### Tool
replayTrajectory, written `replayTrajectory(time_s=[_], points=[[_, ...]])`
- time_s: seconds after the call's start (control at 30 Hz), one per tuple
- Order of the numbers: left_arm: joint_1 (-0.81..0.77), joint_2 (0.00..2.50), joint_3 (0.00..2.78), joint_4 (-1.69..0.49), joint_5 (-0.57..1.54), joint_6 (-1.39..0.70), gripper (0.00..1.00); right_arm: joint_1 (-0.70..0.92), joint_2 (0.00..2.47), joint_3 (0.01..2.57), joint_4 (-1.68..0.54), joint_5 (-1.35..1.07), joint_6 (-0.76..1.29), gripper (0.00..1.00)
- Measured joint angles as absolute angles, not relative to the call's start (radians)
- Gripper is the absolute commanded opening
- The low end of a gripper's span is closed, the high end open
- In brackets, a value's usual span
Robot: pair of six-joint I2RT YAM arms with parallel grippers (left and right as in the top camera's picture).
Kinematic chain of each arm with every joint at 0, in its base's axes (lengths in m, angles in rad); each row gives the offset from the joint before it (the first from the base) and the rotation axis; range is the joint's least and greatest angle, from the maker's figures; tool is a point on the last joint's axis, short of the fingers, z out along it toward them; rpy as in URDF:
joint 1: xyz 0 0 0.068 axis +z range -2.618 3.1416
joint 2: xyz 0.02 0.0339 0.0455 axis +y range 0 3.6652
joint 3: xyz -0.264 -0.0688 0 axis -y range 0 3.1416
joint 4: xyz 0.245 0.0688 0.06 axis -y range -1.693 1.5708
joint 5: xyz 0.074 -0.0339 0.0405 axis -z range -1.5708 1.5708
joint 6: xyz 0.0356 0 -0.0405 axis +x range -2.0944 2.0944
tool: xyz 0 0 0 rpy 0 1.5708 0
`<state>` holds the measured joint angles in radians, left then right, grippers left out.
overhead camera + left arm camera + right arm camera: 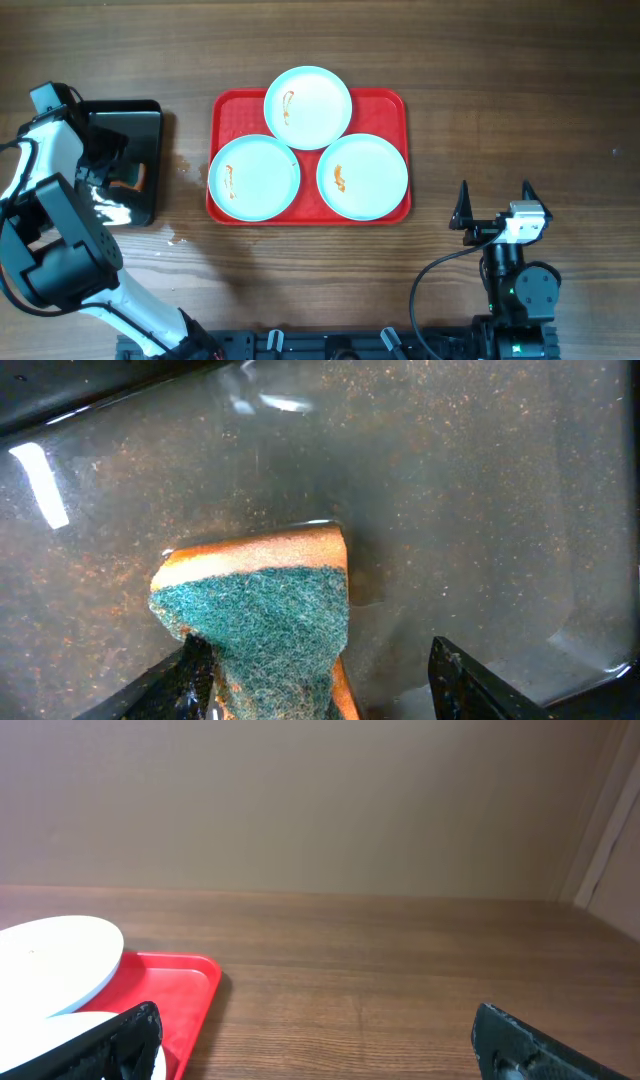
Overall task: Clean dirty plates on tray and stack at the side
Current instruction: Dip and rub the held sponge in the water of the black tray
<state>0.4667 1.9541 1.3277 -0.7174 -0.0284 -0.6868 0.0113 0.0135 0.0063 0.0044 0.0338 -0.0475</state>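
**Tray** [395, 102] – red, rectangular, rounded corners, low rim. It lies at the middle of the wooden table [500, 70], long side across the overhead view.

**Plates** – 3, round, pale, all on the tray in a triangle.
- Rear plate [320, 110]: centred at the far side, with 1 orange-red streak left of its middle. Its near edge overlaps the rims of the other 2.
- Front-left plate [262, 180]: smear near its left edge. The plate reaches the tray's left rim.
- Front-right plate [372, 172]: small smear just left of its middle.

**Black pan** [150, 115] – rectangular, on the table well left of the tray. It is wet and glossy inside, and the left wrist view shows fine specks across its bottom.

**Sponge** [262, 610] – orange body with a green scouring face turned toward the wrist camera. It stands in the pan.

**Left gripper** [318, 660] – down in the pan, jaws apart and straddling the sponge. 1 finger [190, 678] touches the sponge's lower corner. The other stands clear of it with wet pan showing between, so nothing is clamped.

**Right gripper** [495, 195] – right of the tray and near its front-right corner, pointing toward the far side of the table. Its jaws are spread wide and empty.
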Motion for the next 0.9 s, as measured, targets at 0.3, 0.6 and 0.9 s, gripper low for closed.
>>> replayTrajectory(time_s=[0.3, 0.6, 0.9], points=[[0.467, 1.954, 1.328, -0.756, -0.028, -0.691, 0.78, 0.011, 0.014, 0.006, 0.004, 0.034, -0.047, 1.0], [0.467, 1.961, 1.328, -0.747, -0.029, -0.691, 0.75, 0.011, 0.014, 0.006, 0.005, 0.034, -0.047, 1.0], [0.467, 2.001, 1.328, -0.742, -0.03, -0.688, 0.32, 0.011, 0.014, 0.006, 0.005, 0.034, -0.047, 1.0]])
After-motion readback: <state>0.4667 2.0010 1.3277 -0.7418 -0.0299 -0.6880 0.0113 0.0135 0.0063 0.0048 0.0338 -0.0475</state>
